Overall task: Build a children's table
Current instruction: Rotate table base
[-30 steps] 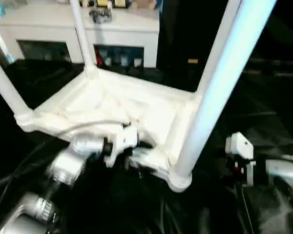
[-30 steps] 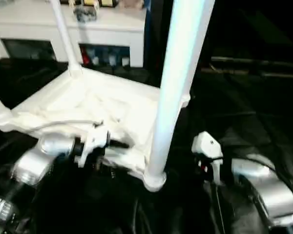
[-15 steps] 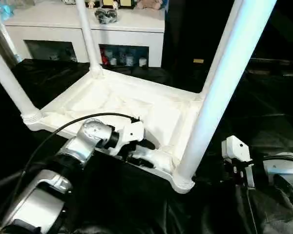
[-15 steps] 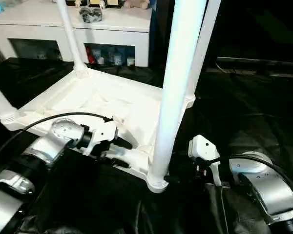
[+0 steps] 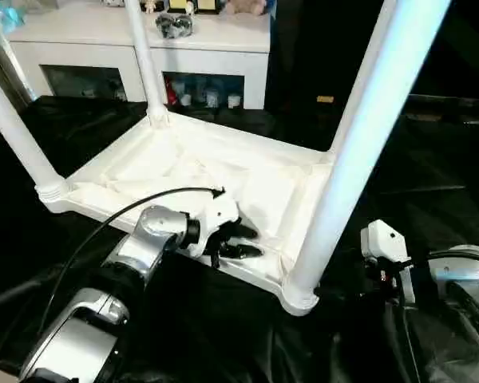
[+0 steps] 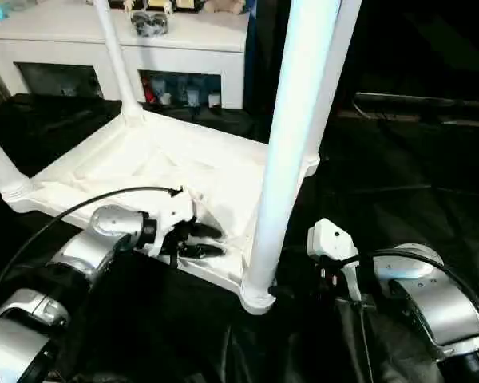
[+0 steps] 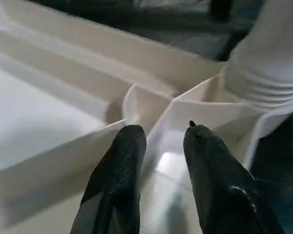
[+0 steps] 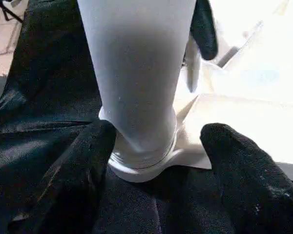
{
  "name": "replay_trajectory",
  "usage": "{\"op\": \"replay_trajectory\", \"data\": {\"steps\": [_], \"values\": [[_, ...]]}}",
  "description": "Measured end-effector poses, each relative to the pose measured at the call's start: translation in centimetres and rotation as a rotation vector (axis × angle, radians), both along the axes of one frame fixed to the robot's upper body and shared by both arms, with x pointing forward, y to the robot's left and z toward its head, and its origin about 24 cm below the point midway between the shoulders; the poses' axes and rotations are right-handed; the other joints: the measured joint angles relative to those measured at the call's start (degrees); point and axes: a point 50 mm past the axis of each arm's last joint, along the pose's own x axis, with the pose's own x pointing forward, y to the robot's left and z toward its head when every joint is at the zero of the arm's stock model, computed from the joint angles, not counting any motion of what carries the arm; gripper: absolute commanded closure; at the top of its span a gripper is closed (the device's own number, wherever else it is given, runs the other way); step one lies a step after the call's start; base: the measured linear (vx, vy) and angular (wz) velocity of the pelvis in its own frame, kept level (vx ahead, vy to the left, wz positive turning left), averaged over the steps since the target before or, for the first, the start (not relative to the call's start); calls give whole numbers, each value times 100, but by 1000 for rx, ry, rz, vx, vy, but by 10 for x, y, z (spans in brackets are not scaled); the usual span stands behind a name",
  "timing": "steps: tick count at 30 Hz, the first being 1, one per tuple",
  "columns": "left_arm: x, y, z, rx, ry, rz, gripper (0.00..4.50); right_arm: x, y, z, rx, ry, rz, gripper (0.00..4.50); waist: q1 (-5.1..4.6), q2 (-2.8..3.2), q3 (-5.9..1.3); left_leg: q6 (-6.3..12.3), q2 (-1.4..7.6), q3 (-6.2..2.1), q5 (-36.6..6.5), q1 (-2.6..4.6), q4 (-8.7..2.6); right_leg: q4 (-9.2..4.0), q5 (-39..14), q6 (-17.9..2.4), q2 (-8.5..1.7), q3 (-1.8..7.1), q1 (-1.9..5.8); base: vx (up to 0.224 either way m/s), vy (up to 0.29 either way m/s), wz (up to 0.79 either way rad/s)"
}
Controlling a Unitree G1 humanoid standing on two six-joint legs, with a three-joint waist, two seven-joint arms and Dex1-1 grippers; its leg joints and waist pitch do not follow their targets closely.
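Upside down on a black cloth [image 5: 431, 175] lies the white tabletop [image 5: 184, 171], ribbed underside up, four white legs [image 5: 359, 152] standing in its corner sockets. At its near rim the left tool [image 5: 238, 242] reaches over the edge, black fingers [image 7: 119, 165] slightly parted, seemingly straddling a rib. Beside the nearest leg, the right tool [image 8: 158, 161] sits spread, fingers flanking the leg's base. Behind stands a white cabinet [image 5: 136, 48].

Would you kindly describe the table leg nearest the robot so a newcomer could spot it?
The white tabletop lies upside down on black sheeting, four legs pointing up. The nearest leg stands in the front corner socket, between the two grippers, and looks thickest of the four.
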Motion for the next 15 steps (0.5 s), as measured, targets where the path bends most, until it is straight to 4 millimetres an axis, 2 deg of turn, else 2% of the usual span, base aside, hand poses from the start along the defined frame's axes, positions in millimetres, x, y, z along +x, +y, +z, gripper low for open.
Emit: {"op": "replay_trajectory", "data": {"steps": [2, 6, 8, 15], "values": [[-1, 0, 6, -27, -1, -33, 323, 0, 0, 0, -2, -2, 3, 125, -2, -3, 2, 0, 1, 1, 0, 0, 0, 0, 0, 0, 0, 0, -1, 0, 0, 0], [0, 2, 13, -28, -25, -67, 324, 0, 0, 0, -6, -5, 3, 125, -6, 0, 3, 0, 1, 3, 0, 1, -1, 0, 0, 0, -1, 1, -1, 0, 0, 0], [-1, 5, 14, -17, -20, -94, 294, 1, -1, 0, -8, -8, 1, 125, -21, 4, 5, -1, 1, 3, 0, 1, -2, -2, 0, 0, -1, 1, -1, 0, 0, 0], [-12, 8, 8, 55, 4, -182, 253, 1, -2, -2, -15, -8, -5, 125, -82, 6, 6, -1, 1, 13, 0, 1, -39, -37, 0, 0, 0, 1, 0, 0, 0, 0]]}}
